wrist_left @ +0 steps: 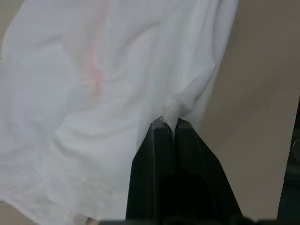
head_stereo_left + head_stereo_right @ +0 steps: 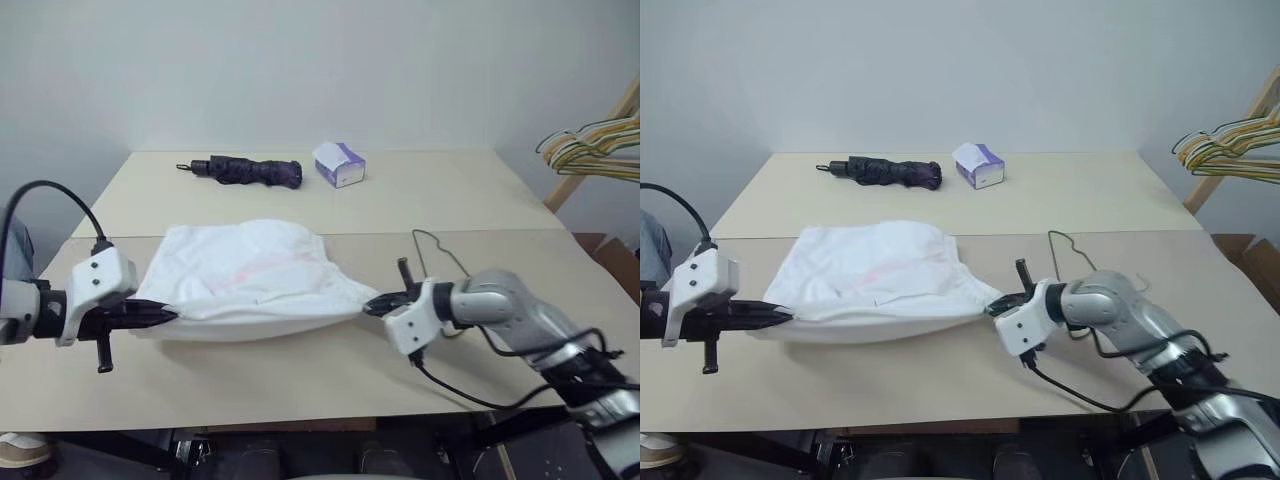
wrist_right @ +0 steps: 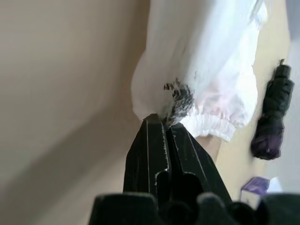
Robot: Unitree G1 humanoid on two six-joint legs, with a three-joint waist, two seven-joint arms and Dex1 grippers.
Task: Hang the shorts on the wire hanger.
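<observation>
The white shorts (image 2: pixel 250 278) with a faint pink print hang stretched just above the near half of the table. My left gripper (image 2: pixel 168 317) is shut on their left corner, and the left wrist view shows cloth pinched between the black fingers (image 1: pixel 164 140). At the right corner my right gripper (image 2: pixel 374 305) is shut on the shorts, with the gathered waist (image 3: pixel 211 124) close beside it. The thin wire hanger (image 2: pixel 437 250) lies on the table behind my right wrist, partly hidden by it.
A folded dark purple umbrella (image 2: pixel 245 171) and a small white and purple box (image 2: pixel 339 164) lie at the far side of the table (image 2: pixel 300 380). A bunch of coloured hangers (image 2: pixel 590 148) hangs on a wooden rack at the right edge.
</observation>
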